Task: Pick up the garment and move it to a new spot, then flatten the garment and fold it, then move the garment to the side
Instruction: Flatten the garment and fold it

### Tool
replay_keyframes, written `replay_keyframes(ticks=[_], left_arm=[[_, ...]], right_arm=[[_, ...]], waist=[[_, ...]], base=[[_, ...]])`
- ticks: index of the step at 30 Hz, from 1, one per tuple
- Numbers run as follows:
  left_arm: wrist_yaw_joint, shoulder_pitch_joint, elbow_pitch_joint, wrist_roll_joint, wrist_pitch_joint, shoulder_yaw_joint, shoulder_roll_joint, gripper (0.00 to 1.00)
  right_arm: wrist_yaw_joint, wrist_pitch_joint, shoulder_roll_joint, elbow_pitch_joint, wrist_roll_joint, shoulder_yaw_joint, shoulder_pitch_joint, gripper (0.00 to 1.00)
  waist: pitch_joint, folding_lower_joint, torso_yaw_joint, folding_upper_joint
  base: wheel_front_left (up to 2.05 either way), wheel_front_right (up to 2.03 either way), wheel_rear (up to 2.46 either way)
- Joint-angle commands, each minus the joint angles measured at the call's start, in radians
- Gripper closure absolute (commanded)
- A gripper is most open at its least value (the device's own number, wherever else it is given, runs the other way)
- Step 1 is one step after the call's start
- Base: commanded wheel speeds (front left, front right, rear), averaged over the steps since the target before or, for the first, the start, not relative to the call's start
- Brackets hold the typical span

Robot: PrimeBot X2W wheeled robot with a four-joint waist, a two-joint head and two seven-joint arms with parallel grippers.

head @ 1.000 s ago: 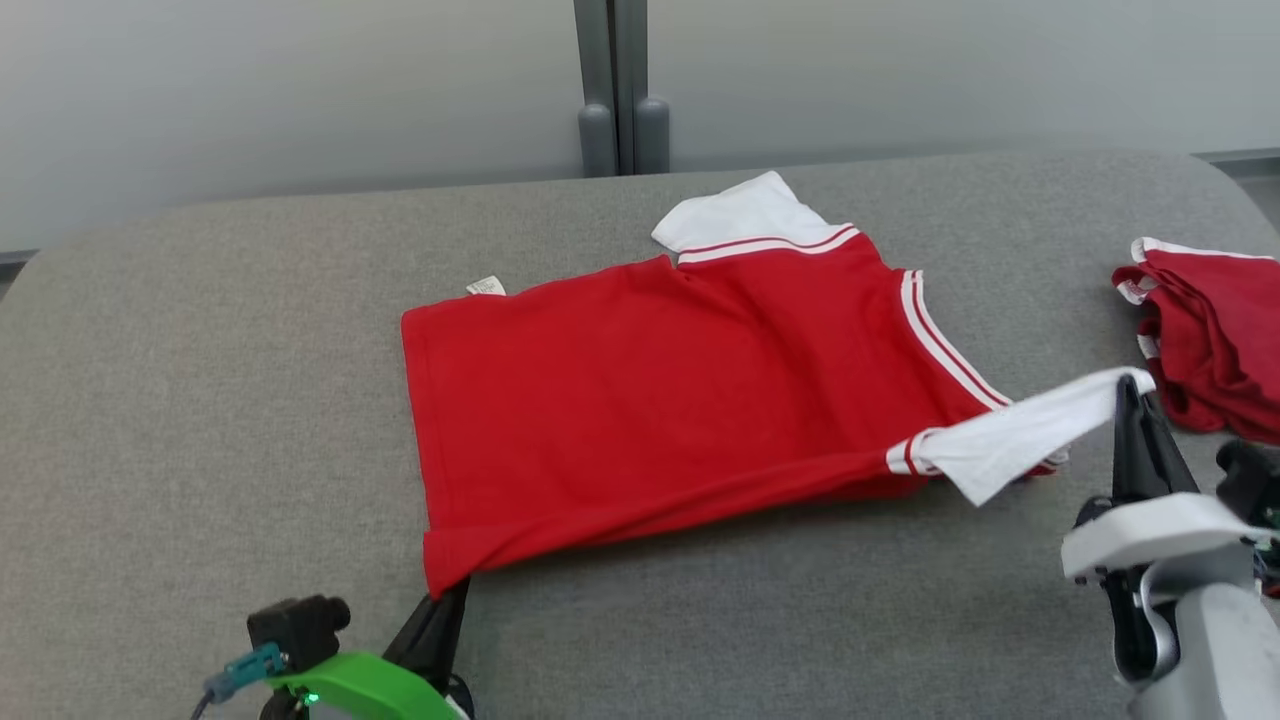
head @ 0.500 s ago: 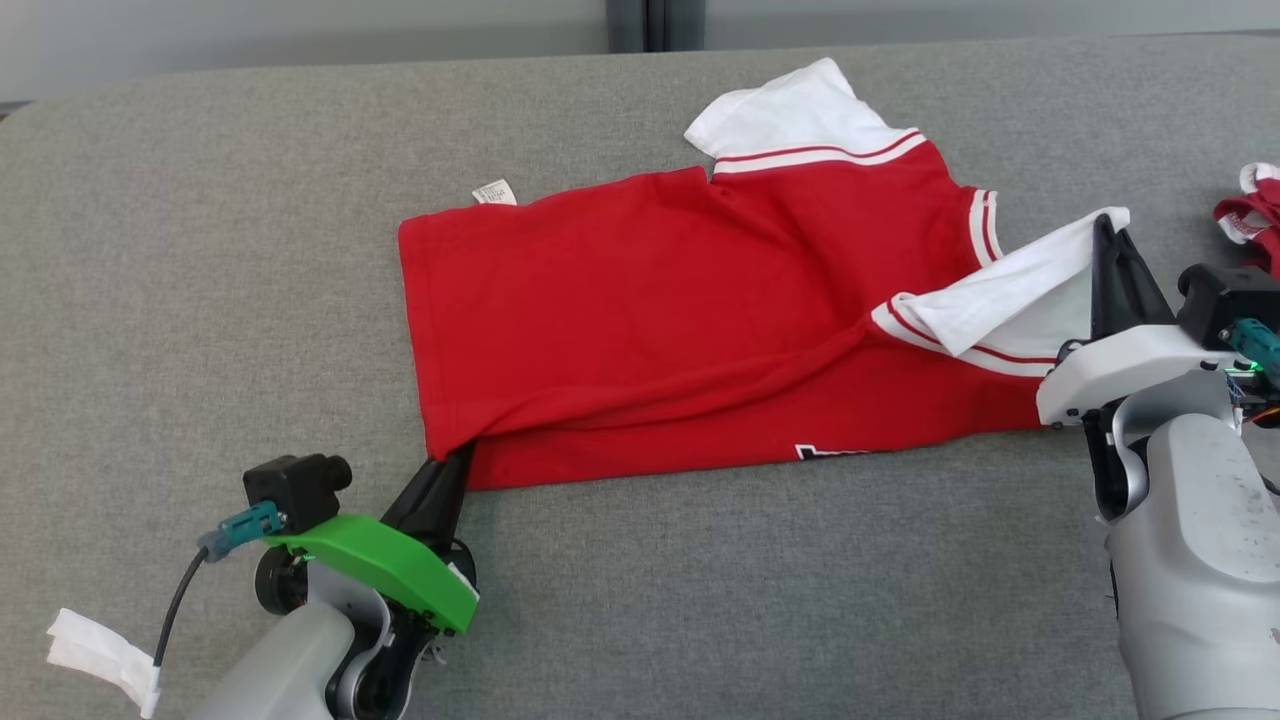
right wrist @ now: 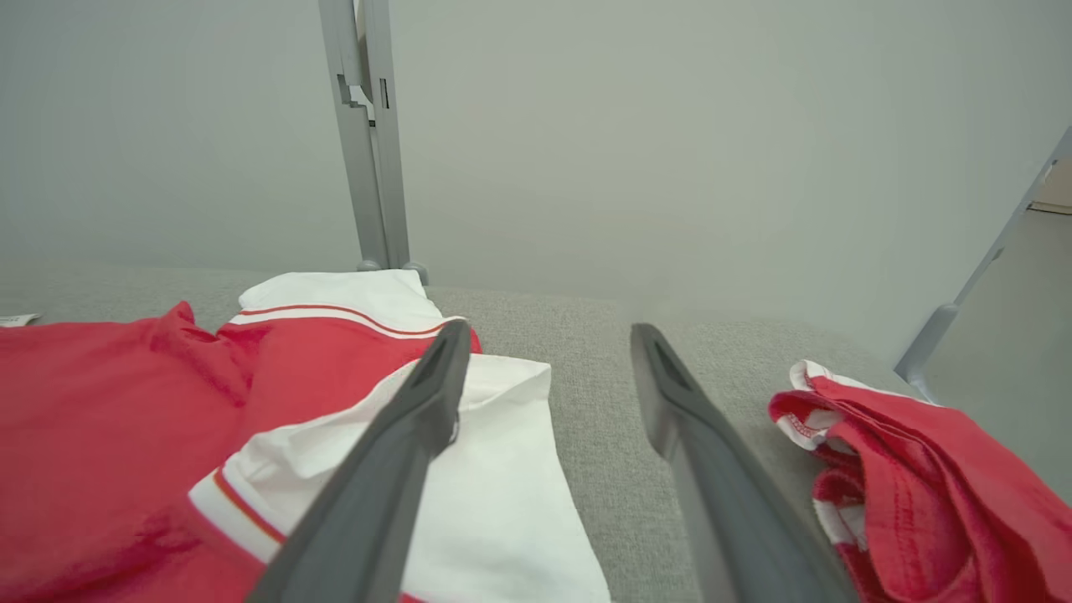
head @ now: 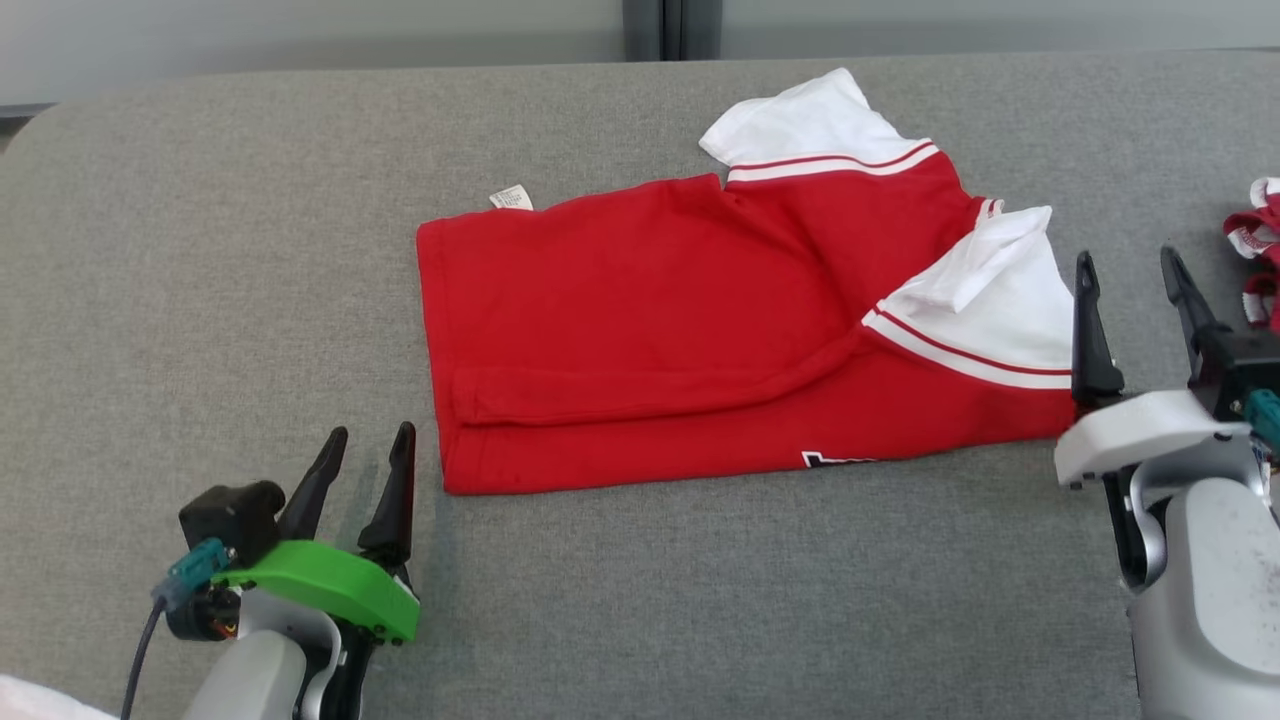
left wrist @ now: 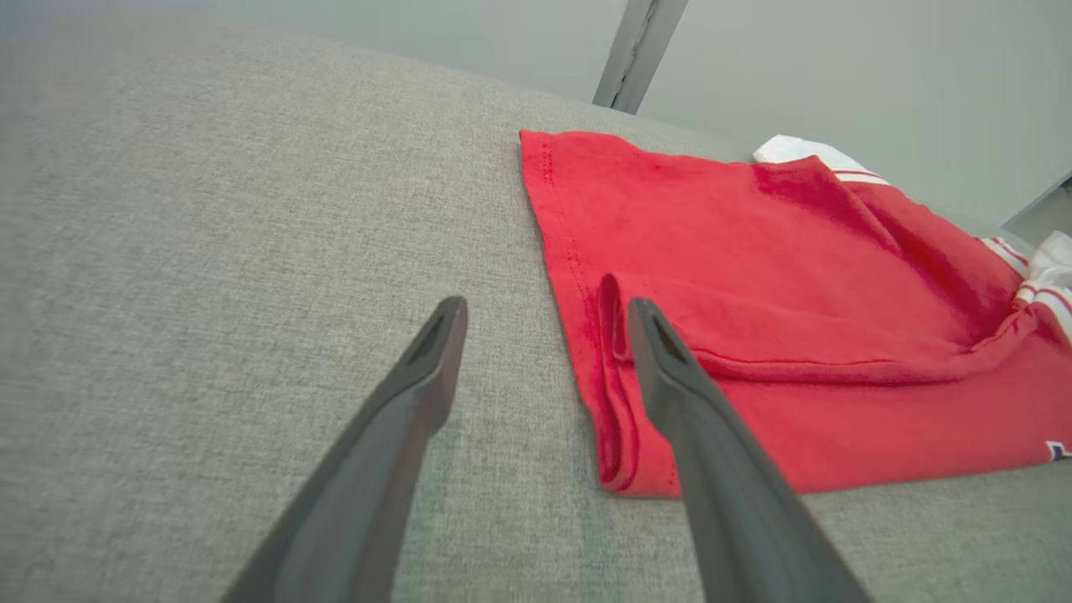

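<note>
Garment [head: 650,330] lies folded between left gripper [head: 371,434] and right gripper [head: 1126,256], both spread wide and empty.

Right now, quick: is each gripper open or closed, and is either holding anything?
Left gripper: open, holding nothing, beside the red shirt.
Right gripper: open, holding nothing, beside the shirt's white sleeve.

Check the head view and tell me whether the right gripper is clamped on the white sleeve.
No: the right gripper has its jaws spread apart beside the white sleeve, gripping nothing.
</note>
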Motion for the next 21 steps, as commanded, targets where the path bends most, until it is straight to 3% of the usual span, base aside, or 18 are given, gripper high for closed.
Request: replay_keyframes(ticks=[1, 10, 17, 21], left_arm=[[0.003, 0.031, -0.016, 0.060, 0.000, 0.043, -0.013, 0.00], [0.003, 0.219, -0.092, 0.355, 0.000, 0.249, -0.129, 0.00], [0.003, 0.352, -0.119, 0.440, 0.000, 0.312, -0.188, 0.00], [0.003, 0.407, -0.119, 0.456, 0.000, 0.302, -0.203, 0.00]], right_arm=[[-0.002, -0.004, -0.004, -0.013, 0.014, 0.004, 0.038, 0.00], [-0.002, -0.004, -0.005, -0.004, 0.081, 0.037, 0.214, 0.00], [-0.002, -0.004, -0.004, 0.025, 0.115, 0.037, 0.328, 0.00], [-0.002, -0.004, -0.004, 0.036, 0.125, 0.047, 0.370, 0.00]], waist=[[-0.034, 0.0000, -0.007, 0.0000], [-0.143, 0.0000, -0.033, 0.0000], [-0.224, 0.0000, -0.037, 0.0000], [-0.241, 0.0000, -0.036, 0.0000]], base=[[0.00, 0.00, 0.00], [0.00, 0.00, 0.00], [0.00, 0.00, 0.00], [0.00, 0.00, 0.00]])
